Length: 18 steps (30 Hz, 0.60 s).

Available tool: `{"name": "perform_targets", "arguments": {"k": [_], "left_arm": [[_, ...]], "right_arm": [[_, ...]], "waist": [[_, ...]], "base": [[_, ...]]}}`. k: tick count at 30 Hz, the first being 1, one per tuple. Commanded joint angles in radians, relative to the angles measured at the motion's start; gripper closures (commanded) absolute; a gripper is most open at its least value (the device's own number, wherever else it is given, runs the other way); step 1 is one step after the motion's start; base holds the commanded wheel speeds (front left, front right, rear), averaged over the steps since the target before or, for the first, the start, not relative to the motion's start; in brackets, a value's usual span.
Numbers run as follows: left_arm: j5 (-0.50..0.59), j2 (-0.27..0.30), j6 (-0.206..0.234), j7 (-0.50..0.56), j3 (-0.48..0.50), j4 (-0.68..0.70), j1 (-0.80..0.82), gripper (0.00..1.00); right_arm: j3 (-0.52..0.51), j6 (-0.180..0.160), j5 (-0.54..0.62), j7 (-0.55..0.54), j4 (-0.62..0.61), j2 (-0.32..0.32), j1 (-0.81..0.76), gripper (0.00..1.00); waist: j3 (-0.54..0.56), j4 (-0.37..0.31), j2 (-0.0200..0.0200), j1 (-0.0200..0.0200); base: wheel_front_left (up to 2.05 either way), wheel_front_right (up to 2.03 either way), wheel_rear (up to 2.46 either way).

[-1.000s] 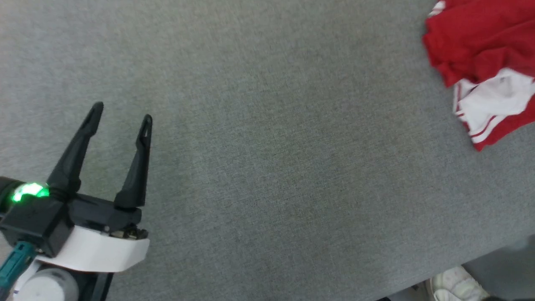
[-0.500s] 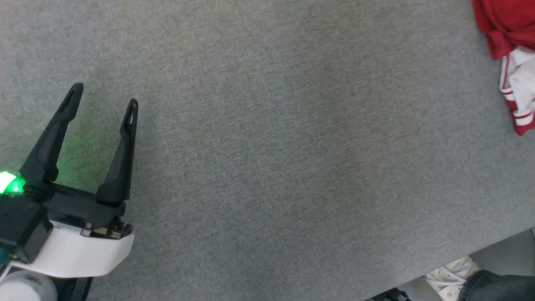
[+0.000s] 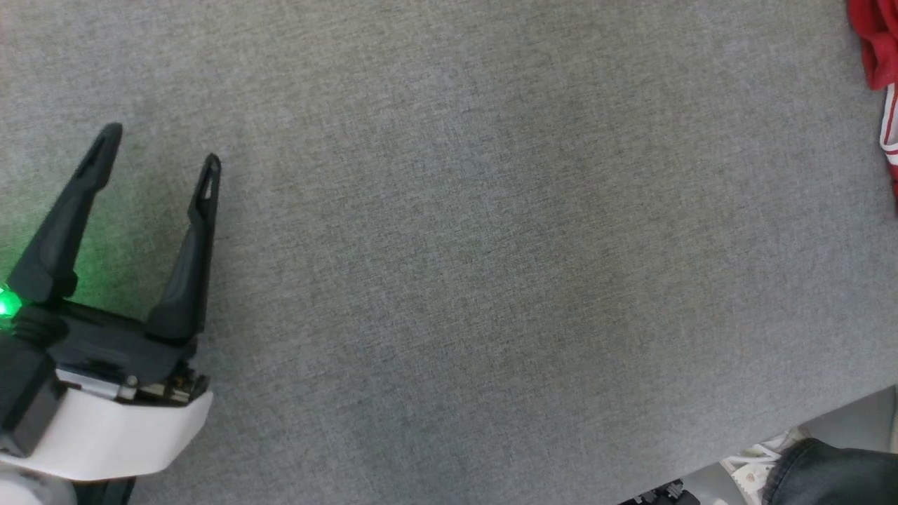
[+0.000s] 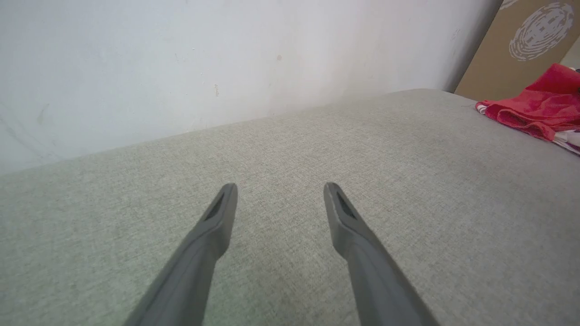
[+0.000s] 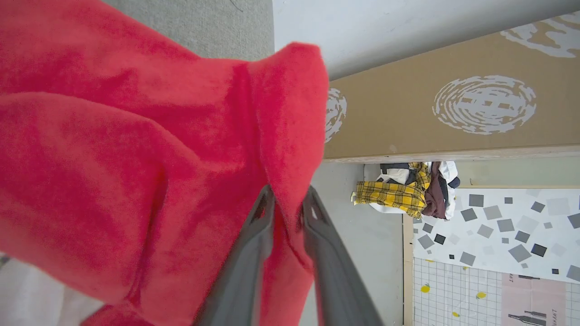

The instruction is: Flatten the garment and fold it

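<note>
The garment (image 3: 880,42), red with white red-striped trim, shows as a sliver at the head view's right edge. In the left wrist view the garment (image 4: 539,106) lies crumpled at the far right of the grey surface. My left gripper (image 3: 158,149) hovers open over bare cloth at the lower left, far from it, and the left gripper (image 4: 279,188) has nothing between its fingers. The right gripper (image 5: 288,194) has its two fingers narrowly apart with a raised fold of the red garment (image 5: 136,136) pinched between them.
The grey padded table (image 3: 491,245) ends at a front edge at the lower right, where a person's white shoe (image 3: 754,468) and dark trouser leg (image 3: 831,470) stand. A cardboard box (image 5: 453,113) and a clothes pile (image 5: 403,190) lie beyond the garment. A white wall (image 4: 181,68) backs the table.
The garment has slid almost out at the right edge. A person's leg has come further into the lower right corner. The left gripper stays open.
</note>
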<state>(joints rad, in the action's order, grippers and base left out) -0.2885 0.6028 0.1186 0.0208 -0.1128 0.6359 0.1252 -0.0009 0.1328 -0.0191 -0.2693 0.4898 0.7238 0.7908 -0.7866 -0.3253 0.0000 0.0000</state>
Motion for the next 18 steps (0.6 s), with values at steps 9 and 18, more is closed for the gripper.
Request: {"name": "perform_targets", "arguments": {"k": [9,18], "left_arm": [[-0.011,-0.012,0.013,-0.05,0.012,-0.015,0.012,0.0],[0.008,-0.063,0.047,-0.144,0.004,-0.105,0.024,0.0]], "right_arm": [[-0.032,-0.002,0.04,0.034,0.074,-0.017,0.038,0.0],[-0.038,-0.002,0.041,0.113,0.12,-0.011,0.008,0.0]], "waist": [[0.014,0.01,0.0,0.0],[0.099,0.052,0.0,0.0]], "base": [[0.0,0.0,0.0],[0.0,0.0,0.0]]}}
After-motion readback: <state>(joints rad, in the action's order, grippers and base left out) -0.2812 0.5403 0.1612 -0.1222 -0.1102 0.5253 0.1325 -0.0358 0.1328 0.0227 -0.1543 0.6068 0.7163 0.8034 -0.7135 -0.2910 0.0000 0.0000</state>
